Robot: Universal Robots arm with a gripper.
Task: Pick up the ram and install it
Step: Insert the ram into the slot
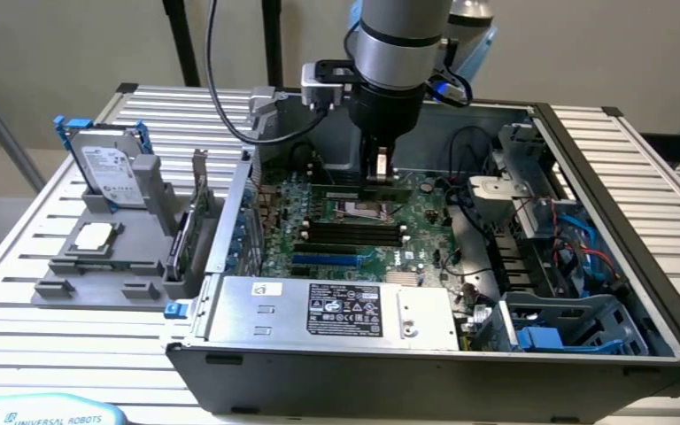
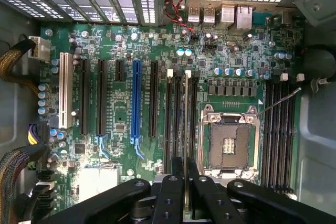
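Note:
My gripper [image 1: 378,173] hangs inside the open computer case [image 1: 606,230], shut on the ram [image 1: 370,189]. The ram is a thin green stick held level just above the motherboard [image 1: 423,239]. In the wrist view the ram [image 2: 187,124] shows edge-on as a narrow line running out from between the black fingers [image 2: 170,192] of the gripper [image 2: 186,187]. It lies over long dark slots [image 2: 177,119] beside the empty processor socket [image 2: 228,140]. Several black memory slots [image 2: 278,129] run along the socket's other side. Whether the ram touches the board I cannot tell.
A grey fixture [image 1: 68,288] at the exterior view's left holds a hard drive [image 1: 110,173], a silver processor chip [image 1: 95,235] and an expansion card [image 1: 187,239]. The power supply [image 1: 328,310] fills the case's near side. Cables and a blue drive cage [image 1: 565,332] crowd its right.

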